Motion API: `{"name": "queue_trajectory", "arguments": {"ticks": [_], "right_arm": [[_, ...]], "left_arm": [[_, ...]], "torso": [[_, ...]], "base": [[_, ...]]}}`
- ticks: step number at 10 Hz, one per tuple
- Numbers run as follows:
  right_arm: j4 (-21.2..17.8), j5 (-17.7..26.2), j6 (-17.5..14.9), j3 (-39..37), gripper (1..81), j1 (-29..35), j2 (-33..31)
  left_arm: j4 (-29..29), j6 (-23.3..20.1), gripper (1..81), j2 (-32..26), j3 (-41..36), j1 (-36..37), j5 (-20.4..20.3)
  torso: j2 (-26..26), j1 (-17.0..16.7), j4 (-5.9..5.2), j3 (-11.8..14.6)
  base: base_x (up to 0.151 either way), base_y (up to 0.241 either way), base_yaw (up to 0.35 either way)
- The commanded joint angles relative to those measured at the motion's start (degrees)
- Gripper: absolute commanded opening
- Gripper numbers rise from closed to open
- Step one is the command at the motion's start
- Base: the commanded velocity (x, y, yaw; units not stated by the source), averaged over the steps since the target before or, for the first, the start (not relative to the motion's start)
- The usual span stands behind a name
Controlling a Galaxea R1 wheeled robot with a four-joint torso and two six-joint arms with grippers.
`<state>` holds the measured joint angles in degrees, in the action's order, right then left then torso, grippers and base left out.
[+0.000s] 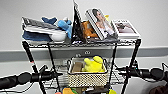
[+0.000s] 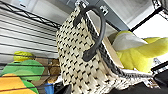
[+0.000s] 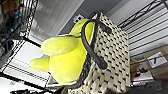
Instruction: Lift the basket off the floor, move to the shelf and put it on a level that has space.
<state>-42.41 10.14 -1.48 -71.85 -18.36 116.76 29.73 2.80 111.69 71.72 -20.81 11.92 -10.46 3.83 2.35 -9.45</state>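
Basket (image 1: 87,75) on shelf (image 1: 113,75) level in head view, wrist views add dark handles (image 2: 93,32), both pincers open.

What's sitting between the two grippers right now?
In the head view, the basket with a yellow plush toy in it sits on the wire level between the left gripper and right gripper.

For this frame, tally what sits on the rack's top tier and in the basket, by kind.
Top tier of the shelf:
Books or magazines: 4, counting the open one, the dark upright one, the portrait cover and the flat one
White bowl: 1
Blue plush toys: 2
Orange plush toy: 1
In the basket:
Yellow plush toy: 1
Brown block: 1
Total: 10
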Motion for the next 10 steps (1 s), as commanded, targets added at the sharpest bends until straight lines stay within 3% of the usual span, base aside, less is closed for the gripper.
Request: {"name": "queue_trajectory", "arguments": {"ticks": [1,4,7,10], "right_arm": [[0.22,0.23,-0.46,9.71,81.1,-2.95,-8.27],[3.73,-1.34,-0.54,12.36,81.1,-13.84,-9.24],[8.13,-3.02,-0.55,12.89,81.1,-25.18,-8.71],[12.53,-5.48,-0.55,10.34,81.1,-34.59,-5.90]], "left_arm": [[-4.42,-0.61,81.1,-8.84,-11.68,-3.49,-3.92],[-6.18,-0.69,81.1,-12.80,-17.57,-11.83,-5.23],[-11.54,-0.69,81.1,-11.75,-17.93,-25.88,-13.33],[-15.49,-0.69,81.1,-6.39,-14.50,-38.63,-20.54]], "torso": [[0.00,0.00,0.00,0.00],[-0.04,-0.05,0.00,0.06],[-0.09,-0.11,0.00,0.11],[-0.11,-0.15,0.00,0.13]], "base": [[0.000,0.000,0.000],[0.000,0.000,0.000],[0.000,0.000,0.000],[0.000,0.000,0.000]]}}
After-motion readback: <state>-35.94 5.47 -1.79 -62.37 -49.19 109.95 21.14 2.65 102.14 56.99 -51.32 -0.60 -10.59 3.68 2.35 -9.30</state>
